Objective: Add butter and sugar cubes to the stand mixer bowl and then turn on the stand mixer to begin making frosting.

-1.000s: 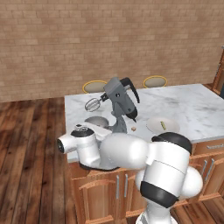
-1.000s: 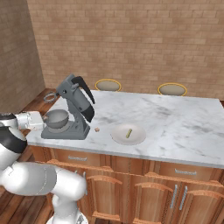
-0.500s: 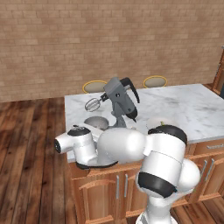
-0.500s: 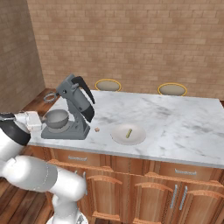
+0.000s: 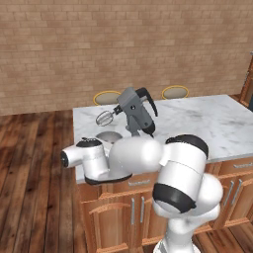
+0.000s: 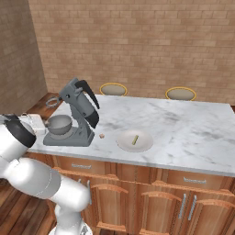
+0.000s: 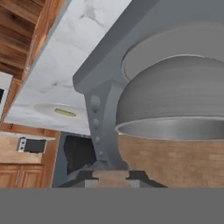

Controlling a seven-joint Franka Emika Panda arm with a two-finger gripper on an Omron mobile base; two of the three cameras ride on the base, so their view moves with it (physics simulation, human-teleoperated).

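The dark grey stand mixer (image 6: 79, 108) stands at the counter's left end with its head tilted up and its whisk (image 5: 105, 117) in the air. The shiny stand mixer bowl (image 6: 59, 124) sits on its base. My gripper (image 6: 37, 125) hovers just left of the bowl, level with its rim. In the rolled hand view the bowl (image 7: 175, 94) looms close, and my gripper (image 7: 111, 178) is shut on a small tan sugar cube. Another sugar cube (image 6: 102, 136) lies on the counter by the mixer base. The butter (image 6: 135, 139) (image 7: 64, 113), a thin pale yellow stick, rests on a white plate (image 6: 124, 143).
The marble counter (image 6: 183, 128) stretches right of the plate. Two round stools (image 6: 113, 89) stand behind it against the brick wall. Wooden cabinets (image 6: 137, 202) run under the counter. My own elbow (image 5: 183, 173) bulks in front of the counter edge.
My arm has folded further, with the elbow swinging forward, and the hand has edged slightly toward the bowl. The jaws stay shut. The mixer, plate and butter have not moved.
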